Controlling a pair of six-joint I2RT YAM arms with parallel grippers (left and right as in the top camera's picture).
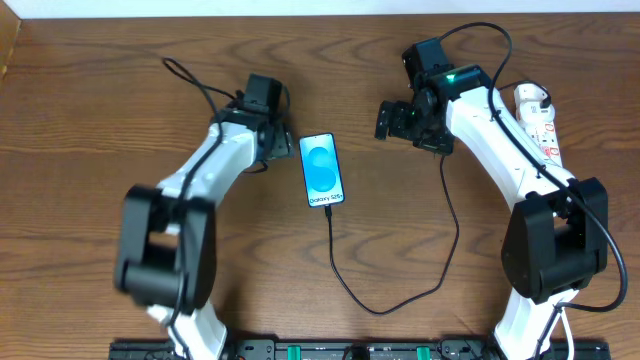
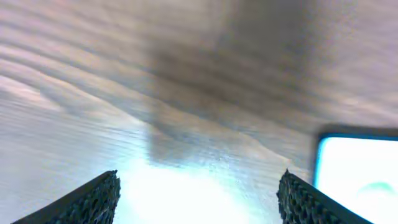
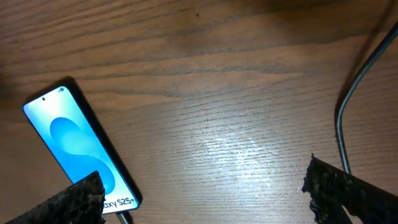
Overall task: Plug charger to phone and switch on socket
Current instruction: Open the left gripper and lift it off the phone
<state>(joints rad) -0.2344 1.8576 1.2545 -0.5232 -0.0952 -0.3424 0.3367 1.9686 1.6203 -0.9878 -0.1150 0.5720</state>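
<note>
The phone [image 1: 322,170] lies flat mid-table, its light-blue screen lit. The black charger cable [image 1: 380,305] runs from the phone's near end, loops toward me, then rises up toward the right arm. Its plug sits at the phone's bottom edge [image 3: 122,216]. The white socket strip [image 1: 541,122] lies at the far right. My left gripper [image 1: 281,148] is open and empty just left of the phone; the phone's edge shows in the left wrist view [image 2: 357,174]. My right gripper [image 1: 393,120] is open and empty, to the right of the phone [image 3: 78,146].
The wooden table [image 1: 90,120] carries nothing else. A grey cable [image 3: 351,93] crosses the right side of the right wrist view. A black rail [image 1: 330,350] runs along the near edge.
</note>
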